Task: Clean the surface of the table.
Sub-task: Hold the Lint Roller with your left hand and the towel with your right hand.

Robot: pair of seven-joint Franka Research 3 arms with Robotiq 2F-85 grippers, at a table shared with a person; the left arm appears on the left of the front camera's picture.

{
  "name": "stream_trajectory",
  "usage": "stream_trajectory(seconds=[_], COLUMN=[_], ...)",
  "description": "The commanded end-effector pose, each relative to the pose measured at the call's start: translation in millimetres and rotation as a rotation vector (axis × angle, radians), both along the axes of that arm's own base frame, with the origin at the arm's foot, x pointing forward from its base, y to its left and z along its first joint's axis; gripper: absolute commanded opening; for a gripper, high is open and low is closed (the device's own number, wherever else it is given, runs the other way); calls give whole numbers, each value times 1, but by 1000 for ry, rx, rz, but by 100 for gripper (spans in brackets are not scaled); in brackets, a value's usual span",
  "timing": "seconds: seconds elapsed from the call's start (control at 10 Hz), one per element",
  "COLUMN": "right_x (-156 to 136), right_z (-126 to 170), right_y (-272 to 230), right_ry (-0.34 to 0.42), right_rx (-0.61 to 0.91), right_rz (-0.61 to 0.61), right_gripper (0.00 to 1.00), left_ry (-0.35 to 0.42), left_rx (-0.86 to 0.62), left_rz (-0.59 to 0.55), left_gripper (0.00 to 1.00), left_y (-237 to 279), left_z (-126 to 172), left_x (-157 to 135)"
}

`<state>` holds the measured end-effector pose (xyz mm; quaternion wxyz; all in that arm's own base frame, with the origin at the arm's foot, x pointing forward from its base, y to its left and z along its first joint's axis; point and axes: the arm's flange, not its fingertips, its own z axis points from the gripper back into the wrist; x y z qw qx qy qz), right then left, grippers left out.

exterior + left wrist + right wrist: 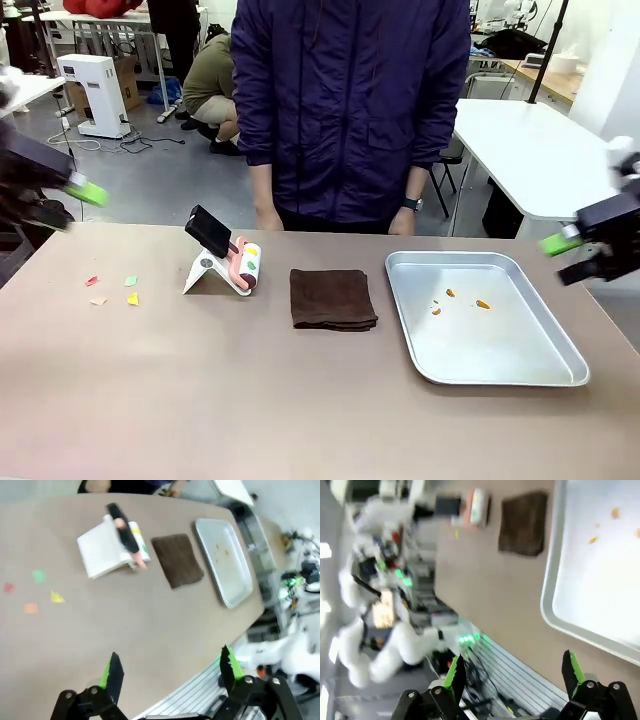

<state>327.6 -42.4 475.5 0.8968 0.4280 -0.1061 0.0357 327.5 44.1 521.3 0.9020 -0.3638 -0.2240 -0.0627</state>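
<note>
The brownish-tan table (pixel 250 390) carries a few coloured paper scraps (pixel 115 288) near its left end. The same scraps (pixel 37 591) lie far ahead of my left gripper (pixel 170 670), which is open and hangs above the table's near edge. In the front view the left gripper (pixel 70 203) hovers off the table's left end. My right gripper (pixel 566 260) hovers open off the right end, beside the silver tray (pixel 490 340). In the right wrist view the right gripper (pixel 514 672) is open over the table's edge, with the tray (pixel 600 580) ahead.
A lint roller on a white stand (pixel 225 262) sits left of centre, and a folded brown cloth (pixel 333 298) lies in the middle. A few orange scraps (pixel 460 298) lie in the tray. A person in a dark blue jacket (pixel 350 110) stands at the far side.
</note>
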Motion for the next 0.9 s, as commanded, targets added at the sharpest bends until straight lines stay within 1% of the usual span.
stream_trajectory(seconds=[0.0,0.1,0.2,0.3,0.4,0.5,0.6,0.7,0.8], right_x=[-27,-31,-32,-34,-39,-40,-41,-41,-23], right_z=[-37,-47,-59,-71,-74,-77,-78,-79,-65], right_y=[-46,-74,-97,-114,-117,-121,-122,-121,-158], right_ry=[-13,-27,-28,-28,-40,-37,-48,-71,6], right_rx=[117,182,242,301,271,280,283,260,294], right_rz=[-167,-271,-348,-428,-471,-499,-514,-534,-504], right_gripper=[100,100,100,100,100,100,100,100,100], left_ry=[-41,-21,-14,8,12,16,10,-1,-35], left_rx=[-130,-166,-193,-214,-261,-297,-285,-267,-230], left_rz=[94,199,244,311,388,441,454,473,504], left_gripper=[100,100,100,100,100,100,100,100,100], left_y=[56,91,94,108,127,128,104,103,102], left_z=[-46,-62,-73,-89,-104,-113,-110,-109,-108], left_x=[-29,-30,-34,-35,-42,-47,-50,-50,-49])
